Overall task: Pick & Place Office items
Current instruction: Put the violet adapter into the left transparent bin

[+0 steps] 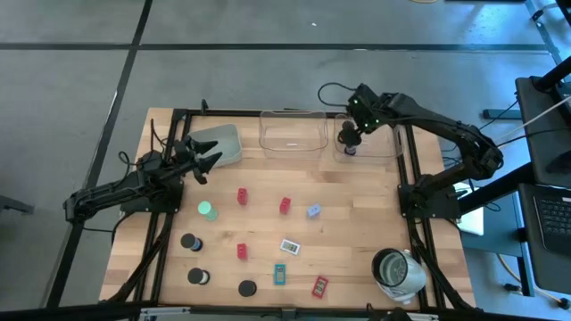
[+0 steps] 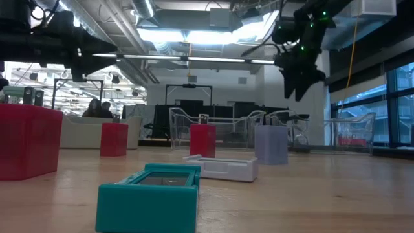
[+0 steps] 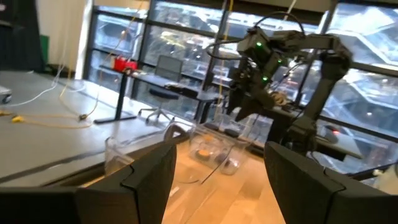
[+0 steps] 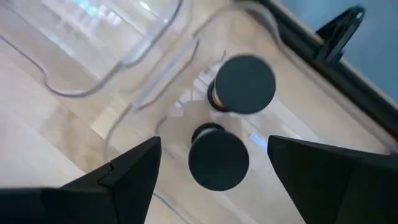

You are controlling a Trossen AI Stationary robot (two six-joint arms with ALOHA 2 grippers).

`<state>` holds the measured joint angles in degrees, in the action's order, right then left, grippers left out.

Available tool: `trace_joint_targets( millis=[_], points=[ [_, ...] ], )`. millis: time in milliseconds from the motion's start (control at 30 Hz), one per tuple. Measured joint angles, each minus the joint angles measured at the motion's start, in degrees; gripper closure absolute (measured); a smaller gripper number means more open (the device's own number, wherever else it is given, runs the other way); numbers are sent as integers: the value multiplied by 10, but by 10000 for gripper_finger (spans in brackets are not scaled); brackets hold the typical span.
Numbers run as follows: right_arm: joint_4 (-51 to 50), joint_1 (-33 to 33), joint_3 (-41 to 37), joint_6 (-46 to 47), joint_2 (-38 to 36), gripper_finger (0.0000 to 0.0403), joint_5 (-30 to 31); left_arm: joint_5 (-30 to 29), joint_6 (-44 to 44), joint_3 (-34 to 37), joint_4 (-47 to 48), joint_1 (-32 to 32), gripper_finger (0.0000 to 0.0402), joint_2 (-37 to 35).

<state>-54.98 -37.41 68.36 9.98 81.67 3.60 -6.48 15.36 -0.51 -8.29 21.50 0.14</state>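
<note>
Office items lie scattered on the wooden table: red blocks (image 1: 242,196) (image 1: 285,205) (image 1: 241,251) (image 1: 319,286), a green disc (image 1: 207,210), black caps (image 1: 190,242) (image 1: 198,276) (image 1: 247,288), a teal rectangle (image 1: 280,274), a white rectangle (image 1: 289,246) and a pale-blue cube (image 1: 313,211). My right gripper (image 1: 350,140) hangs open over the right clear tray (image 1: 379,147). Two more black caps (image 4: 244,84) (image 4: 218,158) sit in that tray, below and between its spread fingers. My left gripper (image 1: 207,162) is open beside the grey tray (image 1: 221,143), holding nothing.
A second clear tray (image 1: 292,132) stands at the far edge between the grey tray and the right clear tray. A silvery-white round container (image 1: 397,272) sits near the table's near right corner. Black frame rails (image 1: 406,169) run along both sides of the table.
</note>
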Motion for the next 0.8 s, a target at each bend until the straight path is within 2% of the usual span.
trace_joint_targets(
  millis=[200,400,533,800],
  points=[
    [4,20,38,-8,0,115,-7,31,-5,0,-12,0,162,0],
    [9,79,43,-56,0,116,-94,62,3,0,-14,0,162,0],
    [10,145,43,-79,0,116,-138,67,4,0,-14,0,162,0],
    [16,295,43,-78,0,116,-138,100,4,0,-6,0,162,0]
  ],
)
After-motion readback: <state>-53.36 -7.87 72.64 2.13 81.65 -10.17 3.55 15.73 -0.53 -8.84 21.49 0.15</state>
